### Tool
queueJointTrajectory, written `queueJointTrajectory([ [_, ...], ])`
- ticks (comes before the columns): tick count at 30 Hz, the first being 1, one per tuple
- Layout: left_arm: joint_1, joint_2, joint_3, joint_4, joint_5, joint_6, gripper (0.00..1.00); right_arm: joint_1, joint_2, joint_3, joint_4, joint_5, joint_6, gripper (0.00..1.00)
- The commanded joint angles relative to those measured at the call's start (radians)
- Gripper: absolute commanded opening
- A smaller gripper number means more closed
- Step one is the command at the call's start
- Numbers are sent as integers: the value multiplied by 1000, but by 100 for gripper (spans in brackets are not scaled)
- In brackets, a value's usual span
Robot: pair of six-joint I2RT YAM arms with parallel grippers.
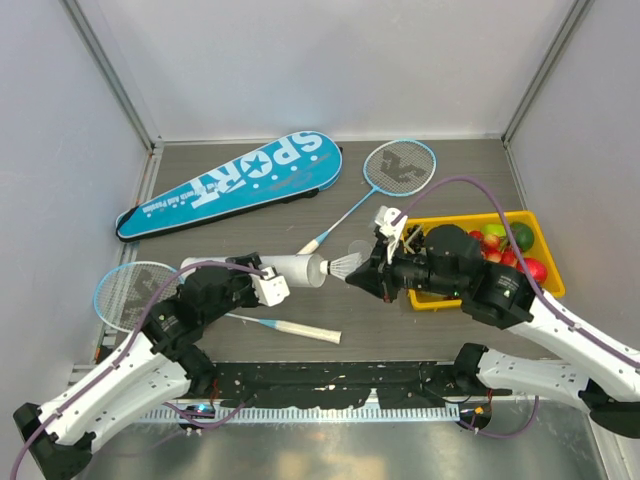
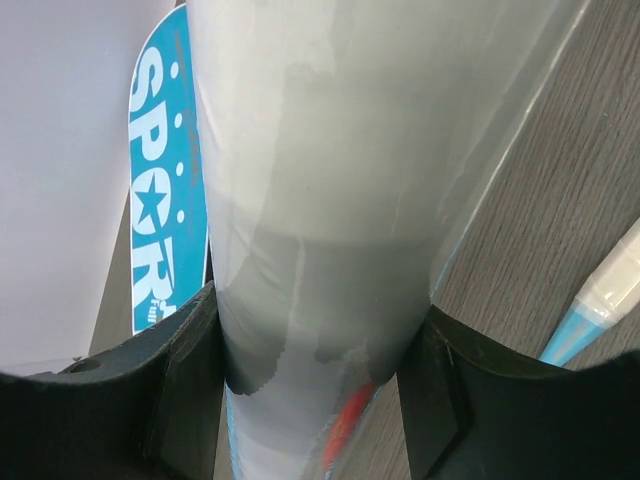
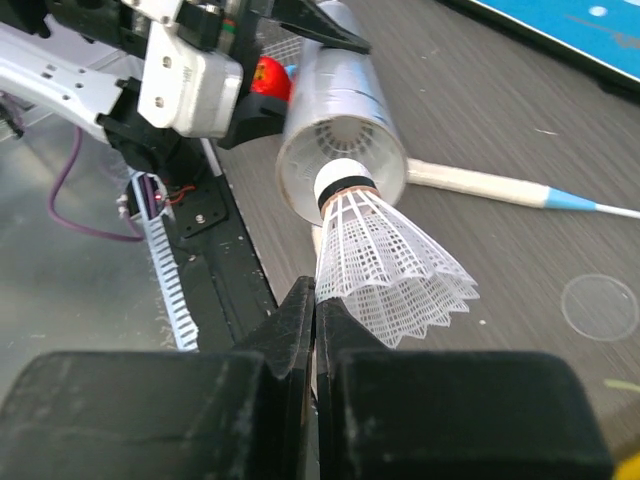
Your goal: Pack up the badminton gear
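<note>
My left gripper (image 1: 262, 282) is shut on the long white tube (image 1: 296, 270) and holds it lying level, its open mouth (image 3: 340, 150) facing right. In the left wrist view the tube (image 2: 320, 200) fills the gap between both black fingers (image 2: 170, 380). The right gripper (image 3: 315, 300) is shut on the skirt edge of a white shuttlecock (image 3: 385, 260), whose cork tip sits at the tube's mouth. One racket (image 1: 400, 165) lies at the back, the other racket (image 1: 130, 292) at the left with its handle (image 1: 300, 330) near me. The blue SPORT bag (image 1: 235, 180) lies at the back left.
A yellow tray (image 1: 555, 265) of fruit stands at the right, under my right arm. A small red print on the tube shows beside the left gripper. A clear round lid (image 3: 600, 305) lies flat on the table. Grey walls close in the left, right and back.
</note>
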Motion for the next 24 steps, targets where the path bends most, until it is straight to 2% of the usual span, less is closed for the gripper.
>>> queueJointTrajectory([
  [1, -9, -15, 11, 96, 15, 14, 0, 62, 47, 56, 91, 15, 30, 5],
  [10, -13, -53, -14, 102, 13, 23, 0, 198, 191, 134, 73, 172, 14, 5],
  [24, -24, -101, -35, 128, 21, 30, 0, 215, 306, 179, 124, 202, -10, 5],
])
